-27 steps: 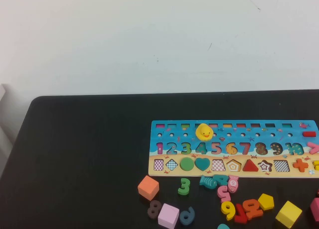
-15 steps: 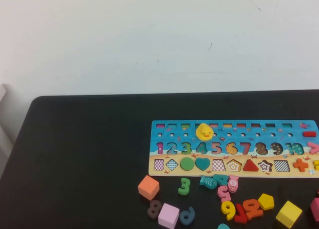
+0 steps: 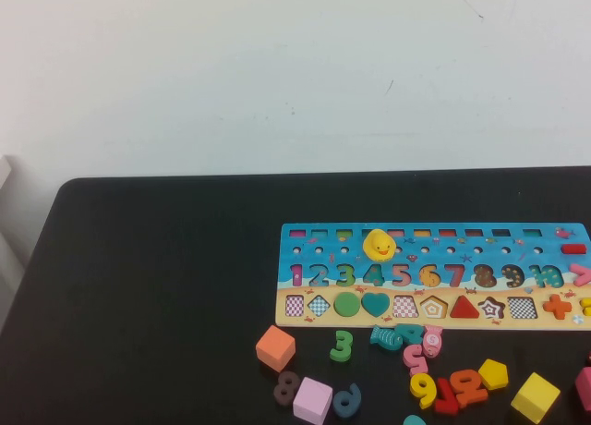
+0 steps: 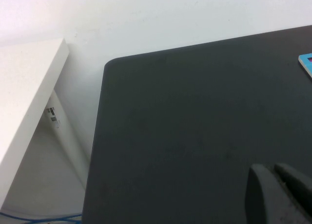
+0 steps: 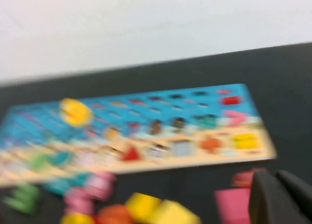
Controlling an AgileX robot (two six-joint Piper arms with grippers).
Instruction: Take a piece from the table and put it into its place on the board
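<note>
Black table [image 3: 148, 286] beneath a white wall: yellow piece [image 3: 493, 374] lies near the board [image 3: 434, 277]. Both pincers, left [image 4: 280, 195] and right [image 5: 280, 197], closed, empty. Right should open, descend squarely over the piece

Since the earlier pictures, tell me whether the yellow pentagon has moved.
No. The yellow pentagon lies at the same spot below the board, beside the orange numeral.
</note>
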